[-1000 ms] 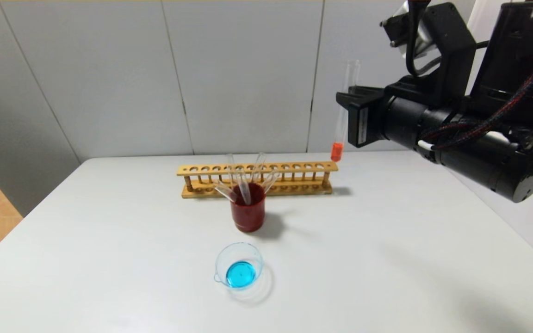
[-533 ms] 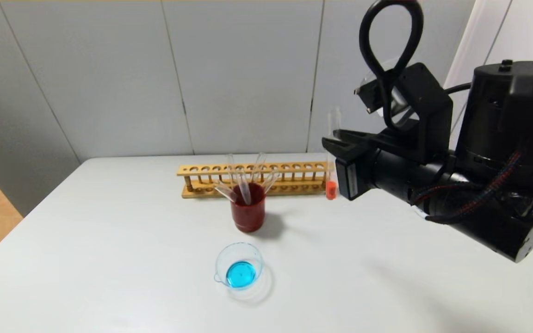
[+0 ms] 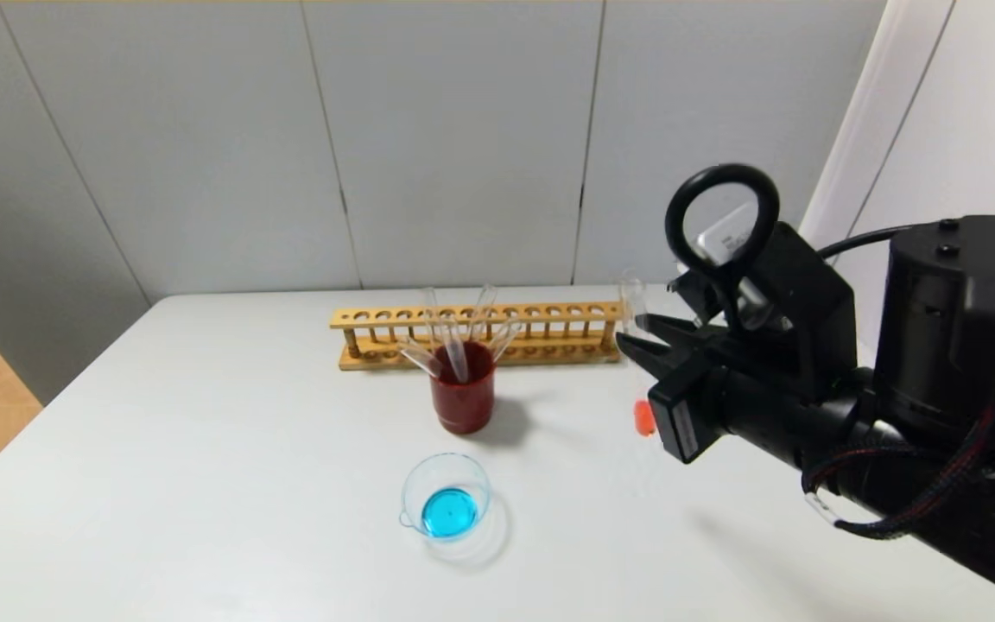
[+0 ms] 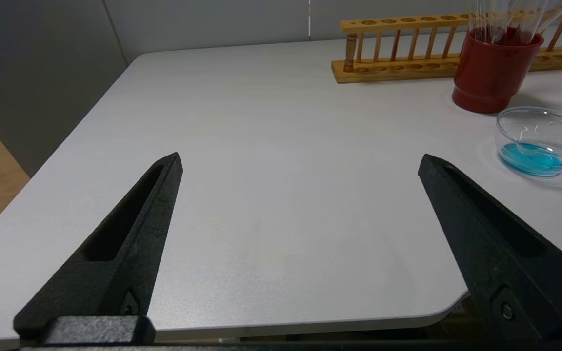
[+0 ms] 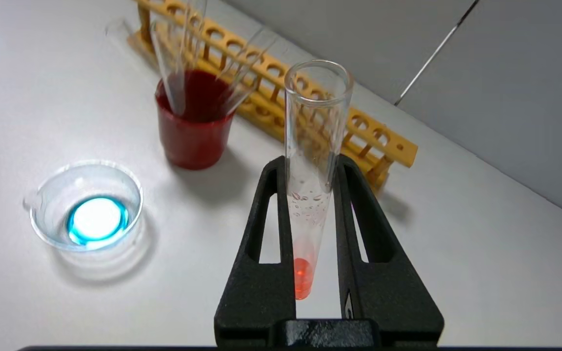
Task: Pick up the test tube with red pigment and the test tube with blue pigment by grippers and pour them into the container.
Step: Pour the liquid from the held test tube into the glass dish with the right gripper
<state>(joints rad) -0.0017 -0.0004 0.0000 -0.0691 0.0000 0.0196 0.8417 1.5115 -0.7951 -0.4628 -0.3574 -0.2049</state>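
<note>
My right gripper (image 3: 636, 341) (image 5: 310, 163) is shut on the test tube with red pigment (image 3: 643, 416) (image 5: 310, 195), held upright above the table, right of the red cup. Orange-red liquid sits at its bottom. The container (image 3: 446, 497) (image 5: 86, 207) (image 4: 537, 141) is a clear glass dish with blue liquid in it, at the front middle, left of and nearer than the held tube. No tube with blue pigment shows. My left gripper (image 4: 300, 163) is open and empty over the table's near left corner, out of the head view.
A dark red cup (image 3: 463, 389) (image 5: 195, 126) holding several colourless tubes stands behind the container. A wooden tube rack (image 3: 480, 333) (image 5: 281, 73) stands behind the cup. The white table (image 3: 204, 432) ends near the wall at the back.
My right gripper has come down and nearer with the red tube, from high beside the rack's right end to well above the table in front of it.
</note>
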